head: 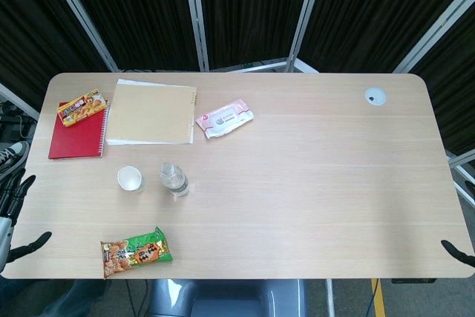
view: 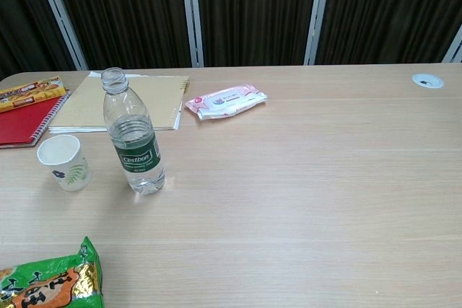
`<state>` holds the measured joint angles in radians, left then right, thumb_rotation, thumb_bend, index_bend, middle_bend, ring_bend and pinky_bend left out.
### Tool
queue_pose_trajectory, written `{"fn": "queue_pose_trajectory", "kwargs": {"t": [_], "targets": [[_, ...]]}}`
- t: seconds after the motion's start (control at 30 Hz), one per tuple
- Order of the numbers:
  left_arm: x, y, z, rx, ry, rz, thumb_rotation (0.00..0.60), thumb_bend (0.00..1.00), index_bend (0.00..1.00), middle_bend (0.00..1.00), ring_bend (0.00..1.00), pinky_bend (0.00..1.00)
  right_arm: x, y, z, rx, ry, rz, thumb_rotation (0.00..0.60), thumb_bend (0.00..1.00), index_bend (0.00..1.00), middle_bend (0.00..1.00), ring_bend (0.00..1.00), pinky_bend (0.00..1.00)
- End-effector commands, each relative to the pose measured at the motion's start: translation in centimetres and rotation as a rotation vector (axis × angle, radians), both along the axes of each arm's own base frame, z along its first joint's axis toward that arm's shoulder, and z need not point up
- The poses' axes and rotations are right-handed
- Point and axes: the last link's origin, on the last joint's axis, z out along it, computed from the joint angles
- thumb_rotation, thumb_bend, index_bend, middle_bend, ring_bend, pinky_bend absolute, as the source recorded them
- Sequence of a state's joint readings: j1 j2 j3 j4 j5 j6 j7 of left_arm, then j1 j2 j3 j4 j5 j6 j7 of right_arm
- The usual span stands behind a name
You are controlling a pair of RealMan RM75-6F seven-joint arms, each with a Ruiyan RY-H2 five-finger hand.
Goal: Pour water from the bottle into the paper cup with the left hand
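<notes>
Chest view shows "Cestbon" on the bottle (view: 135, 135) beside the paper cup (view: 64, 161); left hand (head: 16, 206) released.

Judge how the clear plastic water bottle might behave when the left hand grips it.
The clear plastic water bottle looks uncapped and roughly half full, so squeezing could spill water. Tall and narrow, it may tip toward the white paper cup beside it.

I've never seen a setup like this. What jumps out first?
An uncapped water bottle stands upright beside a small paper cup on the table's left side. A bright green snack bag lies at the near edge, and a red notebook sits at the far left.
</notes>
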<state>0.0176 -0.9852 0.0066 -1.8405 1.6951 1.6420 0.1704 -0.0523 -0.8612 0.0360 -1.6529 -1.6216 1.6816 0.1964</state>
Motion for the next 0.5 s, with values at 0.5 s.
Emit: {"fn": "queue_pose_trajectory", "kwargs": {"t": [0.5], "targets": [[1.2, 7.3, -4.8, -0.238, -0.202, -0.067, 0.600, 0.00, 0.00, 0.00, 0.00, 0.00, 0.3, -0.8, 0.1, 0.013, -0.022, -0.003, 0.600, 0.00, 0.00, 0.00, 0.00, 0.00]]}}
